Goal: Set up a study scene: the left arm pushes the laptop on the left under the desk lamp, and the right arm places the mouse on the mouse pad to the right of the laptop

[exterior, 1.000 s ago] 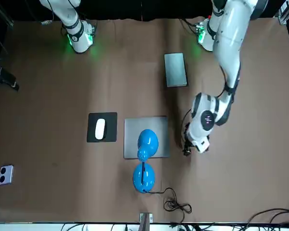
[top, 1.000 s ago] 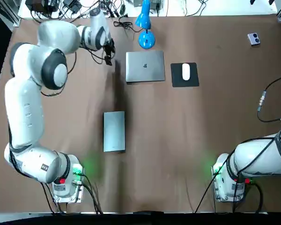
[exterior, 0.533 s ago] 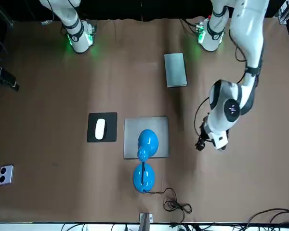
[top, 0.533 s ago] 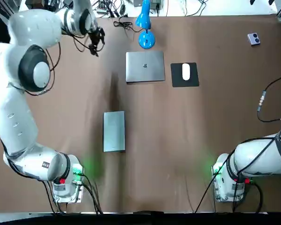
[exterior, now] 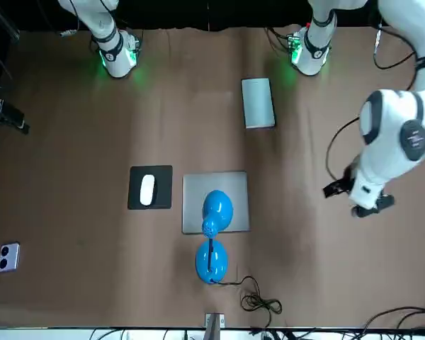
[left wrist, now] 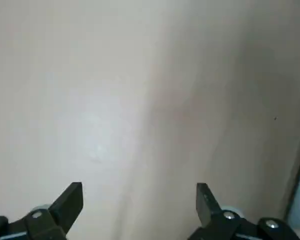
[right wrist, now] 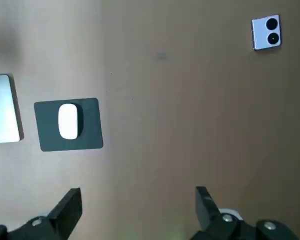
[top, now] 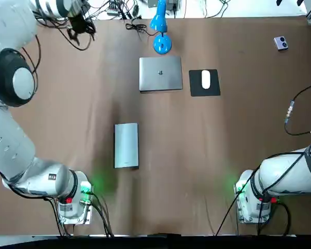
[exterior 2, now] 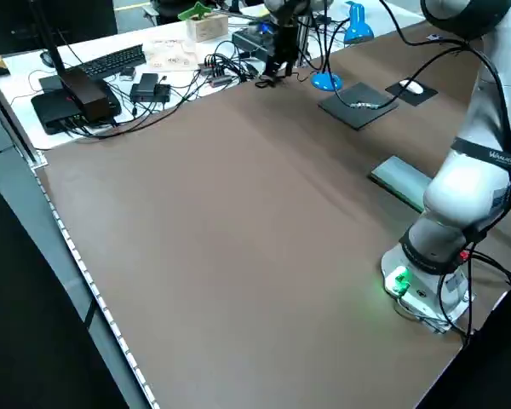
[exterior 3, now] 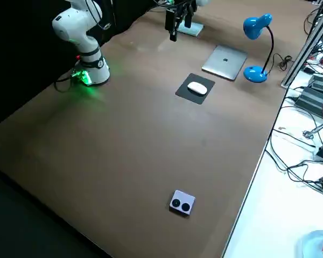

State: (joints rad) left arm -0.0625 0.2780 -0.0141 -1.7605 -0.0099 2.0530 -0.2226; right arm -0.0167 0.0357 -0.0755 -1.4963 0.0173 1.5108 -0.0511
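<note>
Top view: laptop (top: 160, 73) is closed and flat on the brown table (top: 207, 155), w/ the blue desk lamp (top: 161, 43) base just past the laptop's far edge; in the front view the lamp's shade overlaps that far part of the laptop. Mouse pad (top: 205, 83) sits just beside the laptop on the robot's right, small gap between them afaict, and the white mouse (top: 206, 79) is on the pad, roughly centred. Left gripper (top: 82, 27) is well off to the laptop's left and a bit farther back than its far edge, close to the cables (top: 132, 26). Left wrist view shows its fingers (left wrist: 70, 199) spread wide w/ nothing between them, just bare table. Right arm is parked, base on the robot's side, well right of the laptop. Right gripper (right wrist: 137, 197) shows in the right side view and its own wrist cam, fingers apart and empty, w/ the pad + mouse in sight below. Also a grey slab (top: 126, 145) nearer the robot than the laptop and a little left, and a small two-button box (top: 280, 43) far right of the laptop.
</note>
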